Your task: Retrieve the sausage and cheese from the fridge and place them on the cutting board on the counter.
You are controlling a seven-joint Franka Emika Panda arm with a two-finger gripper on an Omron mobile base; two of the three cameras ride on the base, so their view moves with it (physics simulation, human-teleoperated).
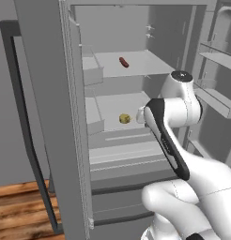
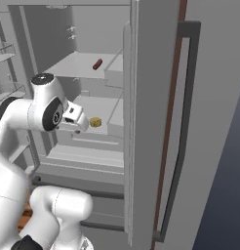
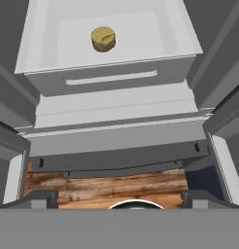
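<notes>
The fridge stands with both doors swung open. On its upper shelf lies the dark red-brown sausage. One shelf lower sits the yellow cheese, near the shelf's middle. My gripper hangs just in front of that lower shelf, to the right of the cheese in the left base view, and clear of it. It is open, with nothing between its fingers. In the left base view my forearm hides most of the hand. The cutting board and the counter are out of view.
The open fridge doors flank my arm closely on both sides. Door bins jut out on the right. Below the cheese shelf come grey drawer fronts, then wooden floor.
</notes>
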